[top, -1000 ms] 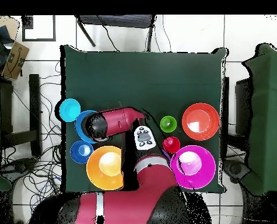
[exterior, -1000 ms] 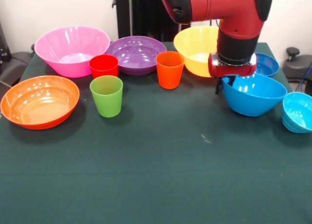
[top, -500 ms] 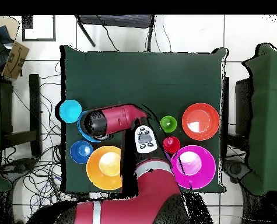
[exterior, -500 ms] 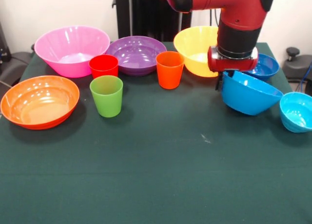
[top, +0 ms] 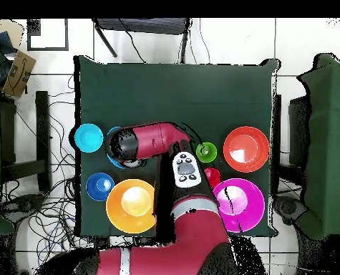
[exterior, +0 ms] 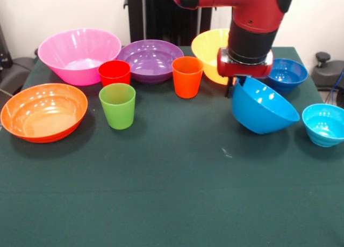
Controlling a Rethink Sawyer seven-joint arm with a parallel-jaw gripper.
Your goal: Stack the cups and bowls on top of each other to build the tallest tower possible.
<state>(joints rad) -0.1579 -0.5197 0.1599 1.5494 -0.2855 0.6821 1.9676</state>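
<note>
Front view shows you the gripper [exterior: 236, 88] clamped on the left rim of the large blue bowl [exterior: 262, 108], which hangs tilted above the table [exterior: 172, 193], right of centre, lifted to start the tower.

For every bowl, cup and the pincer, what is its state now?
Blue bowl: gripped at the rim, lifted, tilted.
Pincer: shut on blue bowl.
Pink bowl: upright, empty.
Purple bowl: upright, empty.
Yellow bowl: upright.
Orange bowl: upright, empty.
Dark blue bowl: upright.
Cyan bowl: upright, empty.
Red cup, orange cup, green cup: upright.
</note>
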